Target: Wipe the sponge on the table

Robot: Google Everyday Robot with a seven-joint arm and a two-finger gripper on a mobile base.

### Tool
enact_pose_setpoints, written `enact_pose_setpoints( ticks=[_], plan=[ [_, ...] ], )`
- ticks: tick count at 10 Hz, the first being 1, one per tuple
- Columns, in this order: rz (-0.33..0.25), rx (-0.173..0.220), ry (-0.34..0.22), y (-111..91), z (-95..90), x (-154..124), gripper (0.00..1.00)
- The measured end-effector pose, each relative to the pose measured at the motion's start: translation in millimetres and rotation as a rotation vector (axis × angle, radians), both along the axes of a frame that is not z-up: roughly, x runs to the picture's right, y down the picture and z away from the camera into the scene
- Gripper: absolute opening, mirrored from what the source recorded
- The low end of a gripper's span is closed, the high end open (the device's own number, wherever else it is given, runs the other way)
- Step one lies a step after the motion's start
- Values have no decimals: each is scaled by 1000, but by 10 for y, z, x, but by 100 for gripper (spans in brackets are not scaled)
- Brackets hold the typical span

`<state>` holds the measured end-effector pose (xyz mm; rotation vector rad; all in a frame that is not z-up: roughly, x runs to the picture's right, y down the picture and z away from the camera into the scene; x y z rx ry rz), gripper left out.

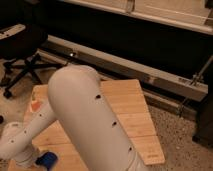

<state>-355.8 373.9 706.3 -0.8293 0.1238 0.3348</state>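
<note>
The small bright blue sponge [48, 160] lies on the light wooden plank table [131, 106] near its front left corner. My gripper [24, 156] is at the bottom left of the camera view, right against the sponge's left side and low over the tabletop. My thick white arm [92, 125] runs across the middle of the table and hides much of it.
A sliver of the orange-red bowl [34, 106] shows behind the arm at the table's left side. A black office chair [22, 60] stands on the speckled floor at the far left. A long metal rail [150, 75] runs behind the table.
</note>
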Motion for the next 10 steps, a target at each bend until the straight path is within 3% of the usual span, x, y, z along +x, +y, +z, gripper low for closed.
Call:
enact_pose_setpoints(
  ticks=[5, 10],
  plan=[
    [-6, 27, -55, -147, -69, -305, 17],
    [19, 42, -57, -343, 68, -502, 17]
  ],
)
